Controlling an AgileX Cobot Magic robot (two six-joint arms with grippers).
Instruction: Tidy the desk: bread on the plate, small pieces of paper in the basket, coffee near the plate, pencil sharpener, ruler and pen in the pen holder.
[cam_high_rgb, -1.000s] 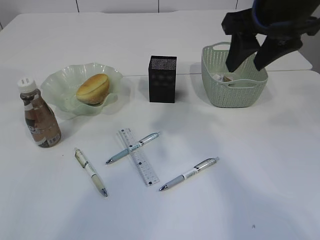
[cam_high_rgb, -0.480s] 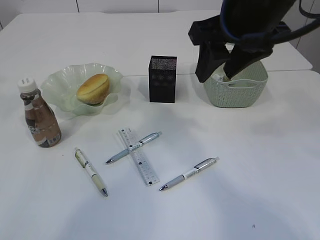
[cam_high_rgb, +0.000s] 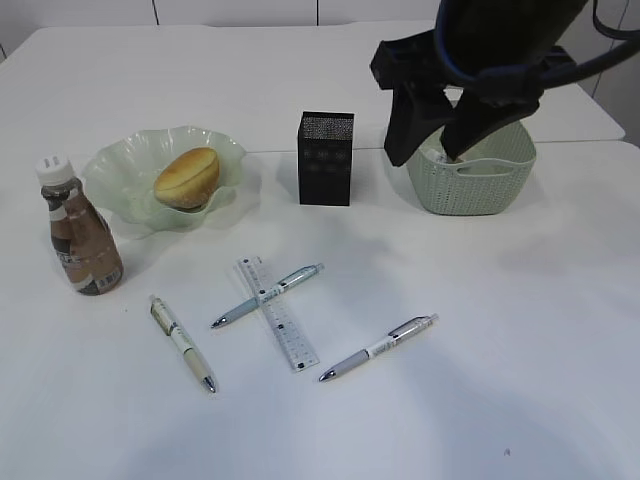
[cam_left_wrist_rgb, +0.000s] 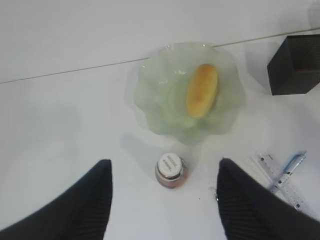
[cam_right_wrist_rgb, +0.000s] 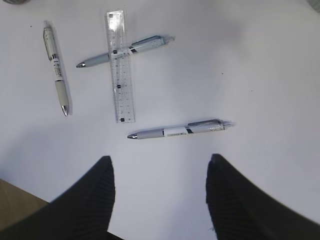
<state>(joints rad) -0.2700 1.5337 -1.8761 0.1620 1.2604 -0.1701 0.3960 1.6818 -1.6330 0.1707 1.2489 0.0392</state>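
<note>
Bread (cam_high_rgb: 186, 177), golden-brown oval, lies in the plate (cam_high_rgb: 112, 187), pale green glass with a ruffled rim, toward the surface's (cam_high_rgb: 520, 330) left edge. Coffee (cam_high_rgb: 80, 236) stands upright just in front of the plate, white cap, brown body. Holder (cam_high_rgb: 325, 158), black mesh box, upright mid-surface; green basket (cam_high_rgb: 475, 180) to its right, near the right edge.

Clear ruler (cam_high_rgb: 276, 312) lies flat toward the front, a grey pen (cam_high_rgb: 267, 295) crossing it. Cream pen (cam_high_rgb: 182, 343) to its left, second grey pen (cam_high_rgb: 378, 348) to its right, both apart from it.

I see my right pincer (cam_high_rgb: 428, 140) hanging high over the bare surface in front of the pens, jaws apart, nothing between them. Left pincer (cam_left_wrist_rgb: 162, 200) above the coffee, also spread and empty.

Surface plain white; white wall panels behind.
</note>
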